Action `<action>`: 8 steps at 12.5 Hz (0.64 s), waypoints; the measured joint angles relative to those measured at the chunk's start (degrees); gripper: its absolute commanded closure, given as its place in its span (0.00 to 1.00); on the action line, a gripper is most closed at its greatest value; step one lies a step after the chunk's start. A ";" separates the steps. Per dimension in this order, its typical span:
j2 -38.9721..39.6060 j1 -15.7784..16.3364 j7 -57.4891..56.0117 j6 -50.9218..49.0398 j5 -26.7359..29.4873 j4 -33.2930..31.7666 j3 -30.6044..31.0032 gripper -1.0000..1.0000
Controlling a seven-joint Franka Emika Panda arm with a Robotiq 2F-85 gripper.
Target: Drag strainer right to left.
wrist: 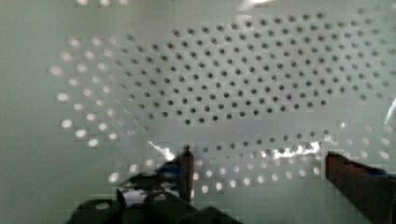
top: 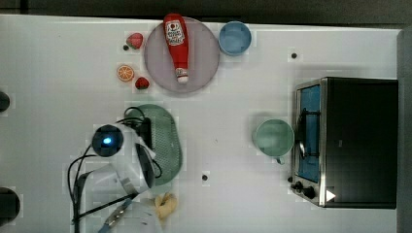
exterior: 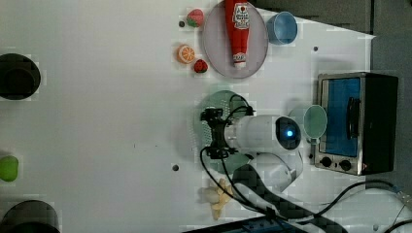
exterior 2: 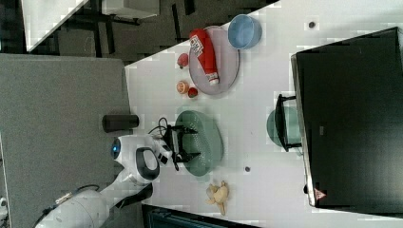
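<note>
Strainer: the pale green oval strainer (top: pixel 167 141) lies on the white bench (top: pixel 58 87), toward the near edge where the arm stands, in the top view's left half, below the plate.
Gripper: the gripper (wrist: pixel 259 163) reaches down into the strainer's bowl; in the wrist view its two fingers (wrist: pixel 187 168) stand spread apart, with the holed floor showing between them and nothing held.
Arm: the white arm (top: pixel 121 155) leans over the strainer's left side in the top view.
Mug: a round green mug (top: pixel 274 137) sits just beside the toaster oven (top: pixel 354 141), well apart from the strainer.
Plate: a grey plate (top: pixel 201 73) carries a ketchup bottle (top: pixel 177 44), with a blue bowl (top: pixel 234 38) next to it.
</note>
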 measured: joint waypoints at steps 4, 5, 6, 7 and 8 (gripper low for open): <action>1.82 4.77 4.14 -4.20 1.11 4.59 -0.98 0.00; 2.18 5.50 4.14 -4.20 1.24 5.82 -0.91 0.00; 2.27 5.78 4.36 -3.30 1.19 6.38 -0.38 0.00; 2.57 5.97 4.59 -2.91 1.78 6.83 0.36 0.00; 3.61 6.78 4.64 -3.47 2.24 8.06 0.32 0.00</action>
